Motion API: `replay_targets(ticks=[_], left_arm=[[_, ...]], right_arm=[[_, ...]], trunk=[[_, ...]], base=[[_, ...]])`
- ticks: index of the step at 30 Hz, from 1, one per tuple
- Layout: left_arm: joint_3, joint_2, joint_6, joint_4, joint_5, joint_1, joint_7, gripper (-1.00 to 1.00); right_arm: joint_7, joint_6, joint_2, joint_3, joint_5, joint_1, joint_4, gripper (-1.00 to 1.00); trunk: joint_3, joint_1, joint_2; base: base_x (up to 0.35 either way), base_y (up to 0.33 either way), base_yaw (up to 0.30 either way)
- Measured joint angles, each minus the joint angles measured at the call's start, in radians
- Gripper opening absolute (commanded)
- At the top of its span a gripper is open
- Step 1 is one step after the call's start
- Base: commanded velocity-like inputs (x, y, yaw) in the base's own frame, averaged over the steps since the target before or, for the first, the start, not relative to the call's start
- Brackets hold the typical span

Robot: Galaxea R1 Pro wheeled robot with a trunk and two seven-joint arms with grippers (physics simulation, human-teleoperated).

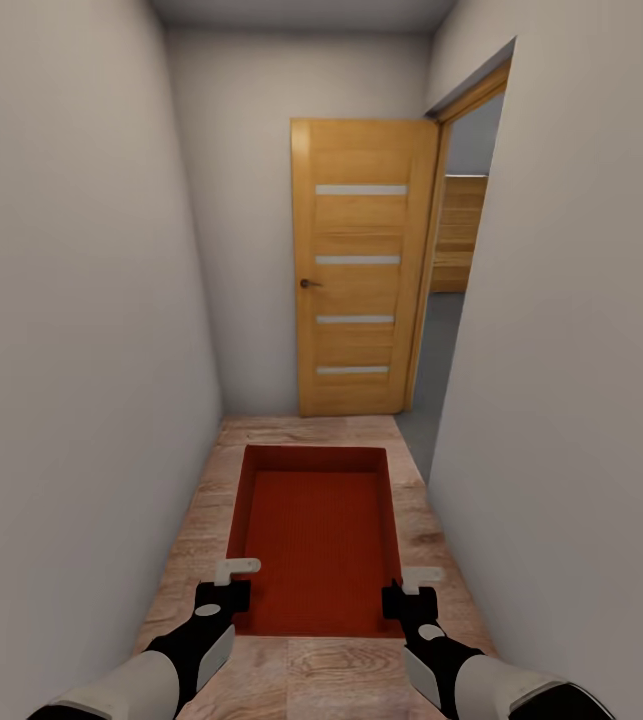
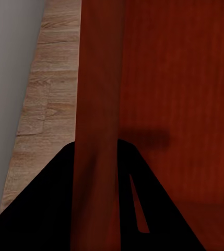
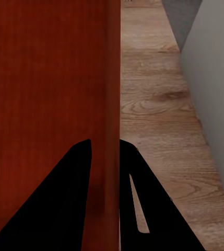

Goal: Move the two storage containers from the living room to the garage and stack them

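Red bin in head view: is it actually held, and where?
Yes. The red bin is held by both hands: left hand clamps its left side wall near the close corner, right hand clamps the right wall, a finger on each face.

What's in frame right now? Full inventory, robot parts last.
storage container: 1, orange-red, open top, held out in front over the wood floor, each side wall pinched by a gripper
wood floor: 1, light plank, narrow hallway
walls: white, both sides and far end
door: 1, wooden with pale strips, swung open at hallway end
doorway: 1, on the right past the door, grey floor and wood panelling beyond
left gripper: 1, black with white fingers, on the container's left wall
right gripper: 1, same, on the right wall
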Motion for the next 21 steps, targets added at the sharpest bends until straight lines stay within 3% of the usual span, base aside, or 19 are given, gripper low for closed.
replay_targets(ticks=[21], left_arm=[[-0.001, 0.000, 0.000, 0.000, 0.001, 0.000, 0.000, -1.00]], right_arm=[[0.000, 0.000, 0.000, 0.000, 0.000, 0.000, 0.000, -1.00]], trunk=[[0.000, 0.000, 0.000]], base=[[0.324, 0.000, 0.000]])
